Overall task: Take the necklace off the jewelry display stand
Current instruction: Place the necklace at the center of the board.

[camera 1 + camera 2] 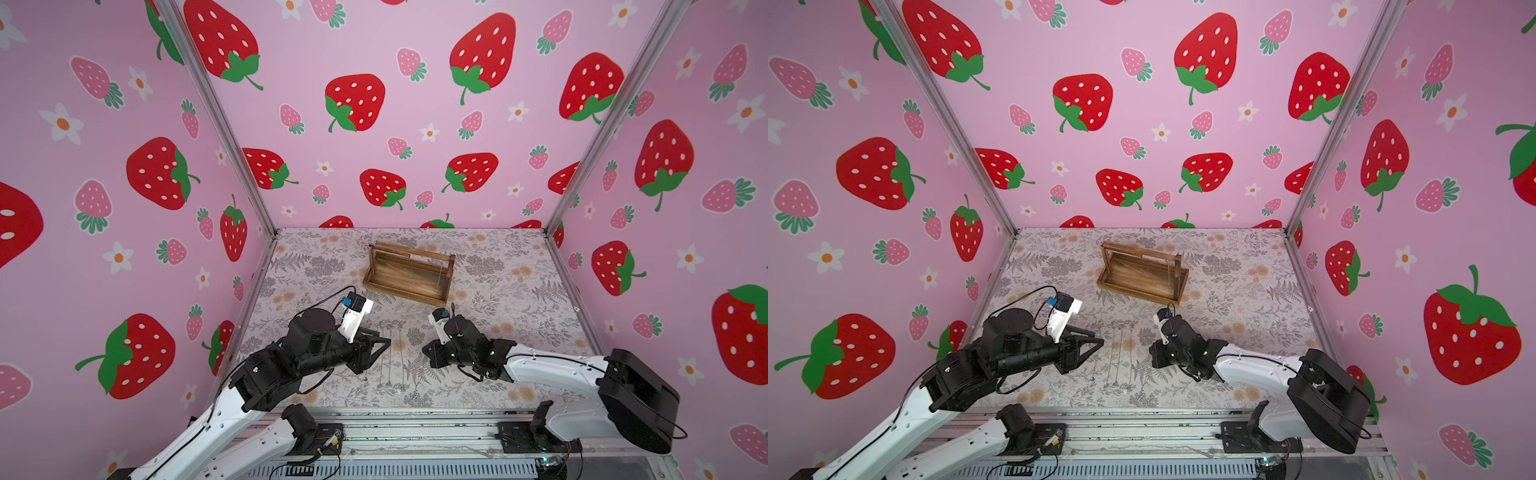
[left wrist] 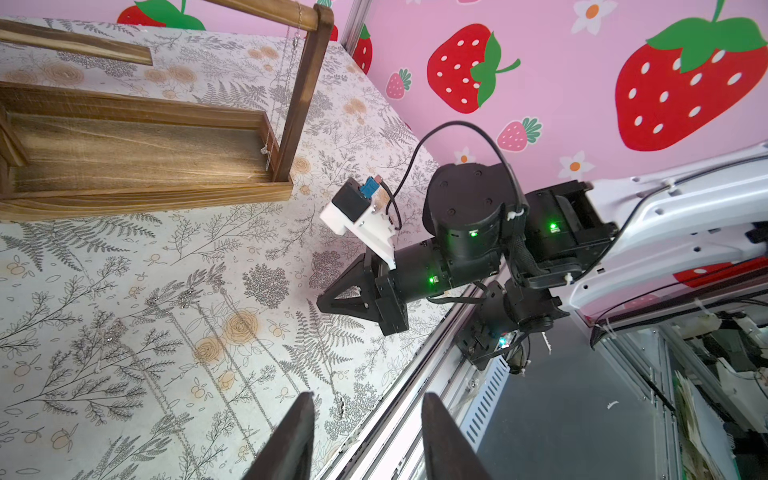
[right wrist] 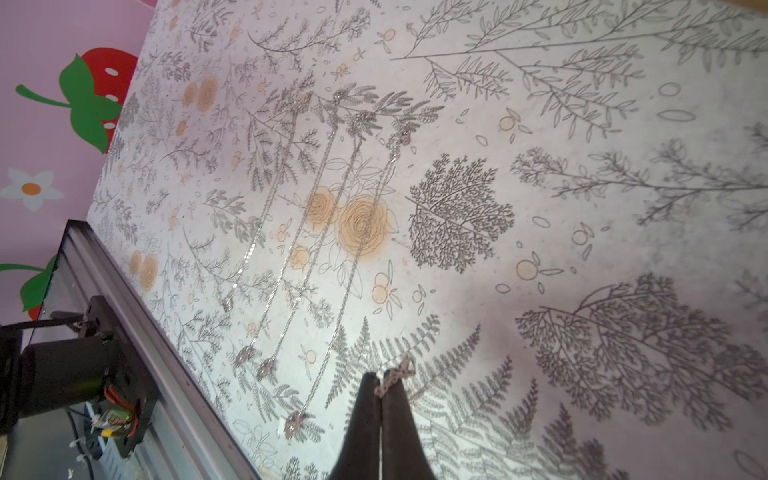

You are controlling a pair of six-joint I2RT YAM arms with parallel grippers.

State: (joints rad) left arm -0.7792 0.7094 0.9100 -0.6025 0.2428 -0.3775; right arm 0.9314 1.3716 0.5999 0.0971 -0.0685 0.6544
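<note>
Right wrist: right claw (image 3: 380, 377) pinches one necklace (image 3: 405, 367), four others (image 3: 286, 259) flat; left claw (image 2: 368, 401) spread

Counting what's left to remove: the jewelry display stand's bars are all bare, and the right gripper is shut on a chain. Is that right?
Not bare: in the left wrist view one necklace hangs from the top bar of the jewelry display stand, next to an upright. The right gripper is shut on a chain, as you said.

Both top views look down from above; only the right wrist camera sits near the table (image 2: 124, 291).
</note>
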